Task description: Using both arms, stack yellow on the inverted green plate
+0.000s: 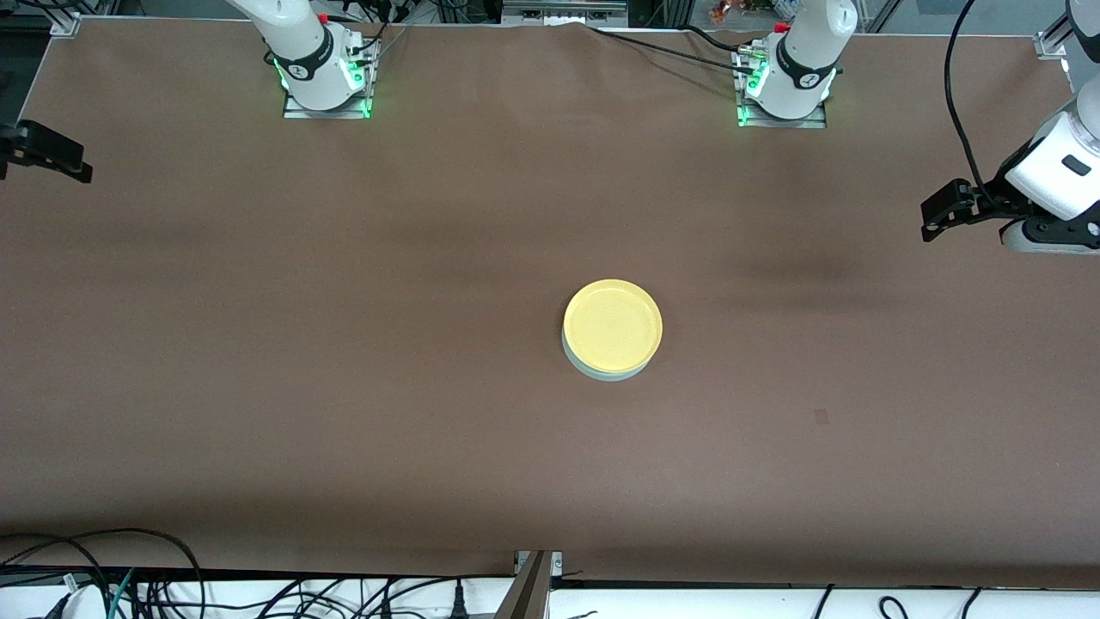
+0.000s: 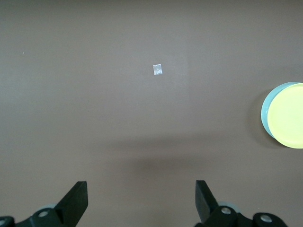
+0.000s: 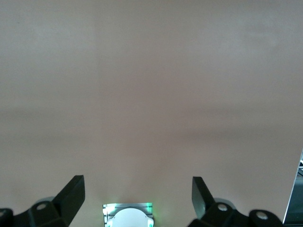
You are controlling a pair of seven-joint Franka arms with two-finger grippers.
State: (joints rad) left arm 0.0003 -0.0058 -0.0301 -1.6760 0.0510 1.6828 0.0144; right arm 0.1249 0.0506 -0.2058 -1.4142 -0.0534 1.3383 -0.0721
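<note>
The yellow plate (image 1: 613,325) rests rim up on top of the pale green plate (image 1: 601,372) near the middle of the table; only a thin green edge shows under it. Both show at the edge of the left wrist view, the yellow plate (image 2: 289,116) over the green plate (image 2: 264,113). My left gripper (image 1: 932,219) is open and empty over the left arm's end of the table, well away from the stack; its jaws (image 2: 142,198) stand wide. My right gripper (image 1: 60,159) is open and empty over the right arm's end of the table (image 3: 138,196).
A small pale tape square (image 1: 821,417) lies on the brown table, toward the left arm's end and nearer the camera than the stack; it shows in the left wrist view (image 2: 157,69). The right arm's base (image 3: 127,217) shows under the right gripper. Cables hang along the table's front edge.
</note>
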